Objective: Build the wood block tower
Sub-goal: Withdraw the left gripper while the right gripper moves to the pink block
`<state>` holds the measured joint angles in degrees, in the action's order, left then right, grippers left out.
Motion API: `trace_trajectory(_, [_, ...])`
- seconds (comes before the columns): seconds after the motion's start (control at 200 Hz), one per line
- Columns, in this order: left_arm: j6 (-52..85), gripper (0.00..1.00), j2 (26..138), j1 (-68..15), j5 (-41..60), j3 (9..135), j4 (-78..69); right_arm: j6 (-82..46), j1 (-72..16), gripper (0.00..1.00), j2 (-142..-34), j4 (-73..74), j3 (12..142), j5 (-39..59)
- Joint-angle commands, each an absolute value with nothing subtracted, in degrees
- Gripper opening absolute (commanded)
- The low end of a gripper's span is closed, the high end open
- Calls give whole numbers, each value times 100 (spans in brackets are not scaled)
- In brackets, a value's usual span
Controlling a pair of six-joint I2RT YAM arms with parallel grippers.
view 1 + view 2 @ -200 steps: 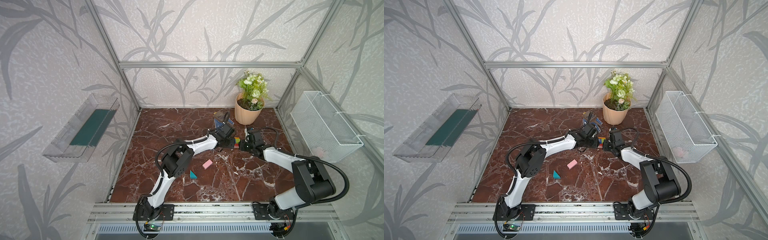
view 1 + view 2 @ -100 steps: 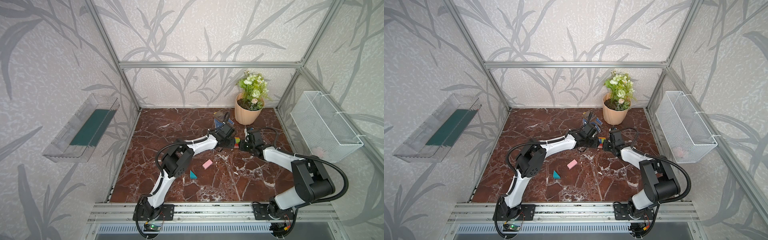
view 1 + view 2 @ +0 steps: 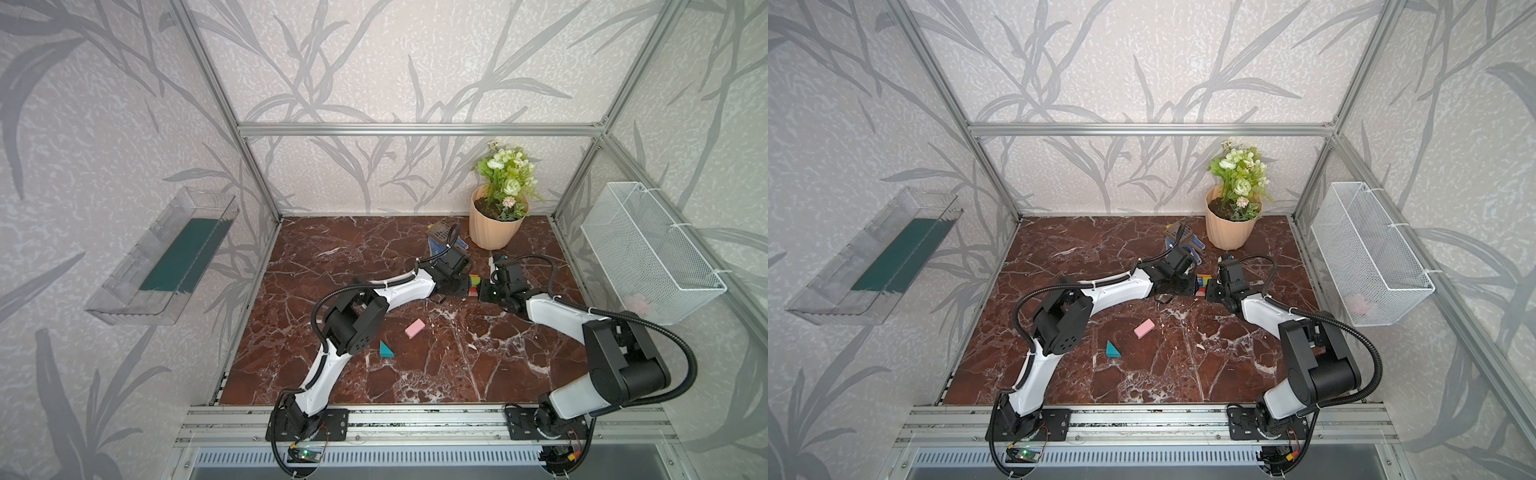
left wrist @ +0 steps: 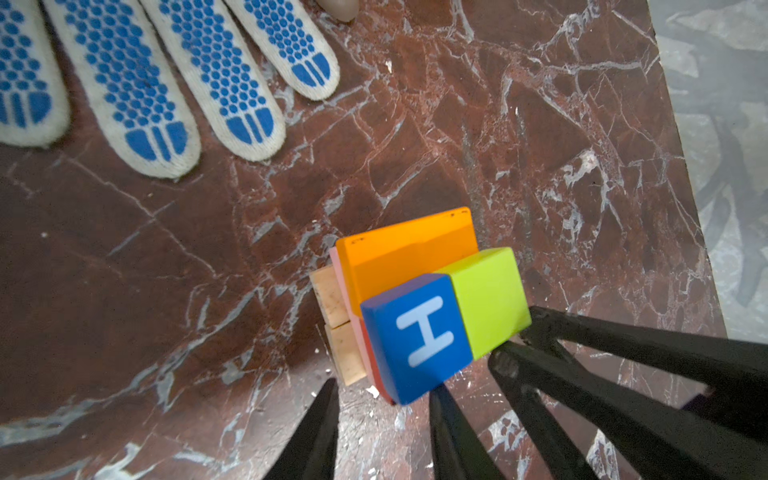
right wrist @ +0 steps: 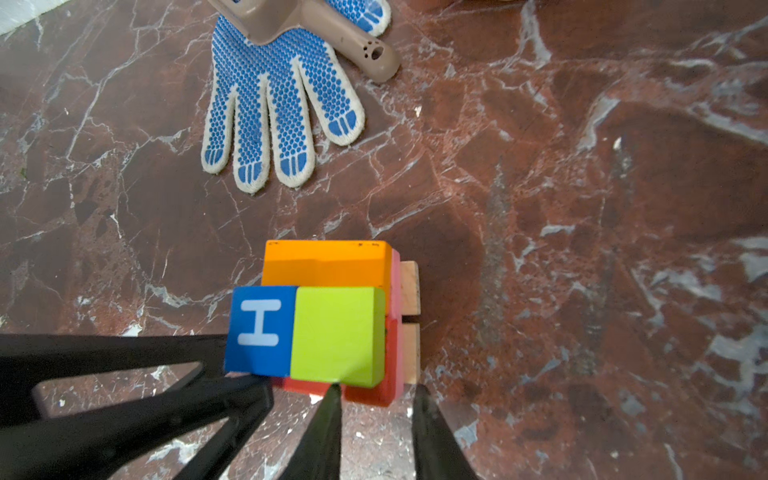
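The tower (image 3: pixel 473 284) stands on the marble table (image 3: pixel 332 266) toward its back right corner, just in front of the peach flowerpot (image 3: pixel 494 230). In both top views a gripper sits close on either side of it.

Its base is two tan bars (image 5: pixel 409 291) lying side by side. Above them come a pink layer (image 5: pixel 397 282) and a red block (image 5: pixel 365 392), then an orange block (image 5: pixel 328 262). On top, the blue "H" cube (image 4: pixel 419 332) and the lime cube (image 4: pixel 486 299) touch each other.

The left gripper (image 4: pixel 384 384) is about half open at a corner of the blue "H" cube. One finger meets the cube's lower edge and the other stands clear of it, so it holds nothing.

The right gripper (image 5: pixel 376 387) has its jaws only narrowly parted. One fingertip (image 5: pixel 332 392) rests against the lime cube's lower edge and the other sits beside the red block's end, with nothing clamped between them.

A loose pink block (image 3: pixel 414 328) lies near the table's middle. The teal wedge (image 3: pixel 385 350) lies near it, toward the front edge, and both are well apart from the tower.

A blue-dotted work glove (image 5: pixel 278 104) lies flat between the tower and the back edge, with a tan plastic handle (image 5: pixel 332 33) across its cuff.
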<state>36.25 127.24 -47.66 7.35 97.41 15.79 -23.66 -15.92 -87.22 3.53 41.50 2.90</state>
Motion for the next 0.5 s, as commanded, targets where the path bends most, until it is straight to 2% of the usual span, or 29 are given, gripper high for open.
trace_trajectory(0.0, [3698,39,12356,-4840,600,9557,1548,-2290,-1617,35,-8337,654,3910,320])
trace_trajectory(0.13, [3674,39,11781,-4876,467,9098,1414,-2337,-1617,38,-7876,685,3688,428])
trace_trajectory(0.275, [3622,45,10678,-4870,6,8102,1188,-2399,-1801,43,-7028,429,3539,285])
trace_trajectory(0.405, [3472,53,9261,-4856,-1186,6783,920,-2413,-2501,49,-6276,223,3424,-197])
trace_trajectory(0.495, [3321,62,8237,-4721,-2053,5840,851,-2473,-3196,51,-6099,185,3468,-421])
